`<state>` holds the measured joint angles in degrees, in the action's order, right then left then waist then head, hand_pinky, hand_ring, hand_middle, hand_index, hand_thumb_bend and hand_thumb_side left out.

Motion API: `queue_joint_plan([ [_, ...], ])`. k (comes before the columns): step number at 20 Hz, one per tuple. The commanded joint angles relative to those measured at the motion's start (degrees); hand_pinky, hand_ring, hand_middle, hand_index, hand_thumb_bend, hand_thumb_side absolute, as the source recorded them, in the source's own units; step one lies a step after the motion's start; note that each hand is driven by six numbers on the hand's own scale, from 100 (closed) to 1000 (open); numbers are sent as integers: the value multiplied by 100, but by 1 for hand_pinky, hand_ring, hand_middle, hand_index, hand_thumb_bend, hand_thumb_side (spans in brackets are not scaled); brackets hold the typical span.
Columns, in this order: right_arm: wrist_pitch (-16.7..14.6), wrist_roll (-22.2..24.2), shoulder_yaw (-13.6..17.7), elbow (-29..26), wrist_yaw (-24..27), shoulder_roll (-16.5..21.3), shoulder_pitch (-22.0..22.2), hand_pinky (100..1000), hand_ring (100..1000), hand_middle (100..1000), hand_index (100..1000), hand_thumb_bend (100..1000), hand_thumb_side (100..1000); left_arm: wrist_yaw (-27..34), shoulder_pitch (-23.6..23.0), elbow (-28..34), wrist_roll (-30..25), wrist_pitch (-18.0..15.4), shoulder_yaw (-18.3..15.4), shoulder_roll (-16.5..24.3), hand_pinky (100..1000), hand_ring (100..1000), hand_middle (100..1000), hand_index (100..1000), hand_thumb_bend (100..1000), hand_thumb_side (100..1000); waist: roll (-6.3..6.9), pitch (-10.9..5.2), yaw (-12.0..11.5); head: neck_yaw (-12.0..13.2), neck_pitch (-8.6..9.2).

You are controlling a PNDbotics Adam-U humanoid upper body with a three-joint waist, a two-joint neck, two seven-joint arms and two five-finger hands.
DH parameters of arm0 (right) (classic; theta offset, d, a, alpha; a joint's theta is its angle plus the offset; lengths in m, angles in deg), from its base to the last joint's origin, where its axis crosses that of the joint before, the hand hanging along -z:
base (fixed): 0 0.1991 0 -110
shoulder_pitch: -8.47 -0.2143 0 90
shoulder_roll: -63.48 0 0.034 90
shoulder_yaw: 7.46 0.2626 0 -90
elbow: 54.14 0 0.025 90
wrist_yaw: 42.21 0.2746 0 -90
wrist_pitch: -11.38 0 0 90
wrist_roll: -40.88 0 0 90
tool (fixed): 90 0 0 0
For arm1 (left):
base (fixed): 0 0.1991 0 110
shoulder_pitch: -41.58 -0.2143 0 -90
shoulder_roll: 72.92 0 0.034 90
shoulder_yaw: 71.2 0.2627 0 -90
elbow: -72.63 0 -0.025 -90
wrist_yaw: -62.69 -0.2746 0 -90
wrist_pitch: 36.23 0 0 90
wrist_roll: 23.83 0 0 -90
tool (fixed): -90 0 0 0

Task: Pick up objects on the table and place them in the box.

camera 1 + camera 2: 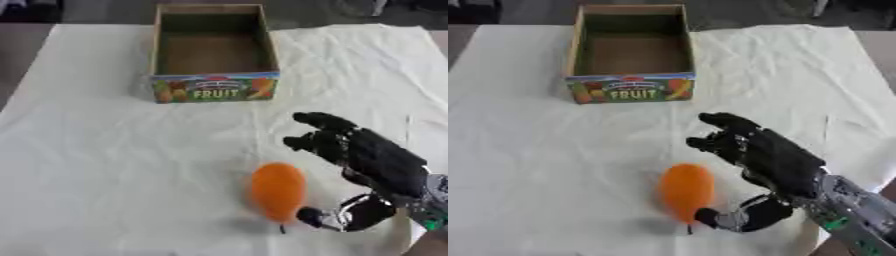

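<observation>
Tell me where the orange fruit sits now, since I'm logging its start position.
The orange fruit lies on the white cloth toward the near edge, just left of the right hand, with the FRUIT box farther back.

white cloth [131, 160] (creased), covering table

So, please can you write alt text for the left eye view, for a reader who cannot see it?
The robot's right hand, fingers relaxed and open, reaches beside an orange fruit lying on a white cloth, thumb near its lower end. Farther back stands an empty cardboard box labelled FRUIT.
</observation>
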<state>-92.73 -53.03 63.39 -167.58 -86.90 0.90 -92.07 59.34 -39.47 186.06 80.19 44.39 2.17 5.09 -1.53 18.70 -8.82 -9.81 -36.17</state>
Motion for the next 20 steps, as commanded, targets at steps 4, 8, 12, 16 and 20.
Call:
queue_joint_plan([
  [4,642,576,-30,-115,464,201,-228,974,1000,702,1000,567,866,3,38,117,-43,19,24,54,320,384,640,714,100,684,-1,-69,-14,-35,-5],
  [8,934,860,-113,-115,415,224,-317,967,1000,715,995,576,814,8,44,117,-54,20,34,51,320,384,640,714,100,684,-4,-66,-35,-53,-6],
  [12,897,1116,-254,-115,242,256,-300,970,1000,728,989,561,839,10,47,117,-62,30,35,42,319,384,640,711,100,685,-11,-59,-61,-70,-7],
  [16,870,1307,-293,-115,245,286,-297,966,1000,716,966,551,840,12,54,117,-73,47,41,34,319,384,640,710,100,684,-25,-55,-64,-75,-1],
  [20,943,1459,-274,-115,175,346,-271,958,1000,697,939,527,827,12,56,117,-68,54,38,27,319,384,640,709,100,684,-32,-51,-78,-84,12],
])
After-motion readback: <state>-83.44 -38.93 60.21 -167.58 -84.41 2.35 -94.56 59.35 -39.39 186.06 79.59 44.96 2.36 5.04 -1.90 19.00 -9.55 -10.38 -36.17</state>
